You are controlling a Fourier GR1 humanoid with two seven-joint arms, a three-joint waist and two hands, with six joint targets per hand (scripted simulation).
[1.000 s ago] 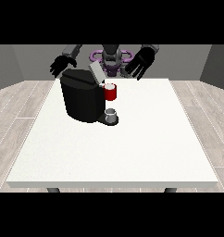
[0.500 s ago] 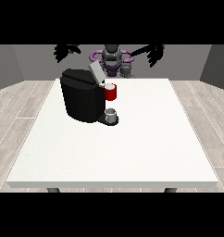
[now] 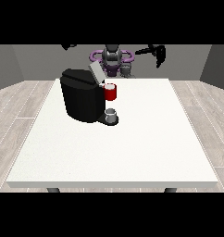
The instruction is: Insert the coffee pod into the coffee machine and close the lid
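Note:
A black coffee machine (image 3: pixel 81 99) stands on the left half of the white table (image 3: pixel 146 139). Its grey lid (image 3: pixel 96 72) is tilted up and open. A red part (image 3: pixel 111 92) sits on its front, above a grey cup (image 3: pixel 112 115) on the base. The coffee pod (image 3: pixel 127 70) sits in the red part. The hand at the view's right (image 3: pixel 158 52) is raised high above the far edge with its fingers hanging down, holding nothing. Only a sliver of the hand at the view's left (image 3: pixel 68 46) shows, at the scene's top.
The table's right half and near side are bare white surface. Grey plank flooring (image 3: pixel 21 106) surrounds the table. Both arms are lifted well above the machine and the table top.
Both hands have risen beyond the table's far edge, and the one at the view's right has moved outward. The hand at the view's left has nearly left the view. The machine, cup and pod have stayed put.

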